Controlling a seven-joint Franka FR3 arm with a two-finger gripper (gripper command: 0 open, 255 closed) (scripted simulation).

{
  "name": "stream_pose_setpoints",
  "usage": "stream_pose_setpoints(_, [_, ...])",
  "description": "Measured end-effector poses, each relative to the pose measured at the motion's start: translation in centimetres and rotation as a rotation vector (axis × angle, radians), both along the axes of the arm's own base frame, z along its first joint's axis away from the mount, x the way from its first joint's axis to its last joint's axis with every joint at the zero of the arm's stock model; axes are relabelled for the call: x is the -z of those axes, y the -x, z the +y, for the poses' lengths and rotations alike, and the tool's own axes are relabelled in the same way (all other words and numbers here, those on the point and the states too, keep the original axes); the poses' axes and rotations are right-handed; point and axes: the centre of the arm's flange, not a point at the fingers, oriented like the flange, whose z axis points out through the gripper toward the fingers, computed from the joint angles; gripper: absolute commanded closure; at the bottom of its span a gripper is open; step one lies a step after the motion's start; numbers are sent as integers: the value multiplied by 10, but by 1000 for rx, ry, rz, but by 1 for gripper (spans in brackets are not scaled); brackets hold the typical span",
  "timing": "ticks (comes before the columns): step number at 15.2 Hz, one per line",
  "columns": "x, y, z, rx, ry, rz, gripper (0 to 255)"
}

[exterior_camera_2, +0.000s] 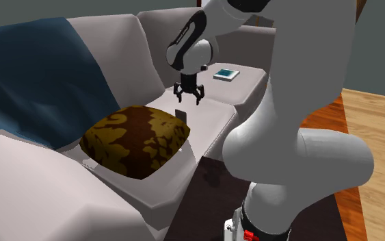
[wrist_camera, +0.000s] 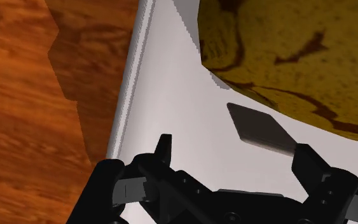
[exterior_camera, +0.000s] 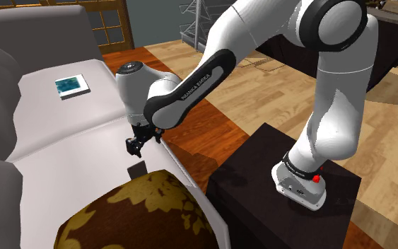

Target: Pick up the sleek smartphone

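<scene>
Lengthwise, smartphone (wrist_camera: 260, 129) alongside cushion (wrist_camera: 285, 44)

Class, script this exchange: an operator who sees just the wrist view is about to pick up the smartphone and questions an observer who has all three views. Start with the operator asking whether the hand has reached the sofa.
Operator: Is my hand down on the sofa yet?
Observer: No. In the shoulder view it hangs above the smartphone, clear of it.
Operator: Does anything lie on the sofa besides the patterned cushion?
Observer: Yes, a small flat item with a teal top, on the sofa's farther section beyond the hand.
Operator: What is behind the cushion?
Observer: In the second exterior view a blue cloth drapes over the sofa's back.
</scene>
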Motion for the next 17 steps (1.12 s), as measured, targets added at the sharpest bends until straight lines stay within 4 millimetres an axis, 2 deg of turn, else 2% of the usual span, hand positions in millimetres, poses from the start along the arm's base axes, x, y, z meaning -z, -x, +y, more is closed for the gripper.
stream_pose_setpoints(5, [33, -18, 51, -23, -13, -17, 0])
stream_pose_setpoints(13, [76, -21, 57, -27, -15, -21, 0])
stream_pose_setpoints(14, [78, -21, 57, -27, -14, -20, 255])
stream_pose_setpoints(17, [79, -21, 57, -27, -15, -22, 255])
